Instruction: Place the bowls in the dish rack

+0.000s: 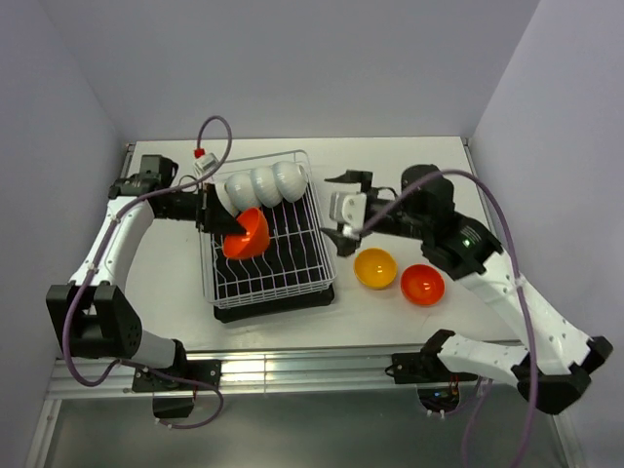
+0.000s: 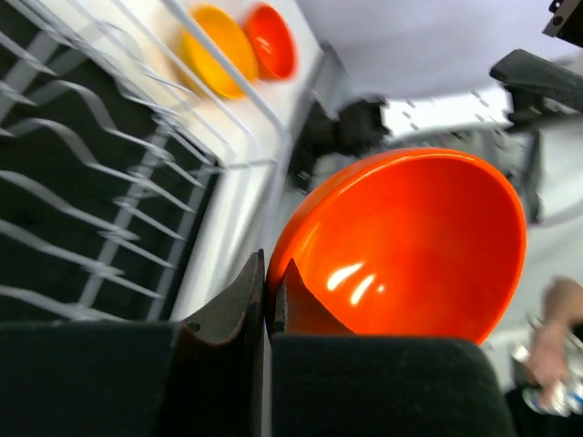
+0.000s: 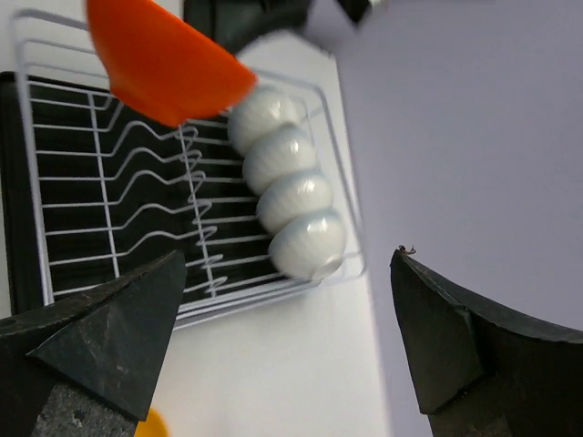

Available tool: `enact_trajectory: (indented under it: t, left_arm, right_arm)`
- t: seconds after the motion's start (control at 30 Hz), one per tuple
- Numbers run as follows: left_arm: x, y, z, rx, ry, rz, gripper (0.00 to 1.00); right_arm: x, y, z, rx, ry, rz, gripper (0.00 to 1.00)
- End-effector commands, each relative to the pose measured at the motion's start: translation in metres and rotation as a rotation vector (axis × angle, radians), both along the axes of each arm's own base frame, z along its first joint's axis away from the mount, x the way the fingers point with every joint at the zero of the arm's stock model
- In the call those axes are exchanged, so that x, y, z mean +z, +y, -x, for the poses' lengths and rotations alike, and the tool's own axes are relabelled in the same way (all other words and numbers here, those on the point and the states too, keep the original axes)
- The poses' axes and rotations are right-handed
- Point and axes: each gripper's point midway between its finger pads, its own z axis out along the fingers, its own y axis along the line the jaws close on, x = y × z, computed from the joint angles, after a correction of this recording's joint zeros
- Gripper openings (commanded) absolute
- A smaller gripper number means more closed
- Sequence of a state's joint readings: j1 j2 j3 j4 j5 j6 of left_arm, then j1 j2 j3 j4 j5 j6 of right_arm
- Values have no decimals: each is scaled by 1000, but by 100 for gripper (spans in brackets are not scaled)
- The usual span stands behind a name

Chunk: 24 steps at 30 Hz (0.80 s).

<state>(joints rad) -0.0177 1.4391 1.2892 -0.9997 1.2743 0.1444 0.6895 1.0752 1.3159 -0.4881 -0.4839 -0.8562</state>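
Four white bowls (image 3: 290,195) stand on edge in a row along the far side of the dish rack (image 1: 292,278). The left end effector (image 1: 226,226) is clenched on the rim of one red-orange bowl (image 1: 248,235), holding it tilted above the rack's wires. One yellow-orange bowl (image 1: 374,267) and a second red-orange bowl (image 1: 422,284) sit side by side on the counter (image 1: 390,166), right of the rack. The right end effector (image 3: 287,337) is spread wide and holds nothing.

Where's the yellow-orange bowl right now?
In the top view, the yellow-orange bowl sits on the table to the right of the dish rack, with the loose red-orange bowl just to its right, slightly nearer the arm bases.
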Motion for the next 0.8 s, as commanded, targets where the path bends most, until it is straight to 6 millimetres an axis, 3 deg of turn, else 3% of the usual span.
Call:
enact_trajectory:
  t: [0.0,0.13,0.3,0.4,0.5,0.6,0.63,0.7,0.73,0.77]
  left_arm:
    - [19,-16,35,-127,73,119,0]
    - [21,-20,43,-161,122,178,0]
    - [15,-22,48,-170,136,167,0]
    - [18,-22,56,-184,89,152,0]
    - [21,-21,61,-186,24,116,0]
    - [21,-18,48,-114,-70,16,0]
    - [29,-14,29,-16,-182,-53,0]
    - [33,-10,14,110,-238,-96,0]
    - [46,-8,12,178,-284,-95,0]
    - [47,-4,-4,257,-340,-130,0]
  right_arm:
    - [31,17,38,234,-300,5,100]
    - [23,33,70,347,-358,24,100]
    - [-3,49,84,407,-437,125,100]
    - [-4,61,91,407,-384,121,100]
    - [9,66,89,334,-149,45,98]
    - [33,63,84,243,121,-78,97]
    - [37,57,73,196,188,-110,97]
    - [53,49,67,119,367,-215,97]
    - [54,42,50,48,429,-249,97]
    - [62,38,46,-14,557,-321,95]
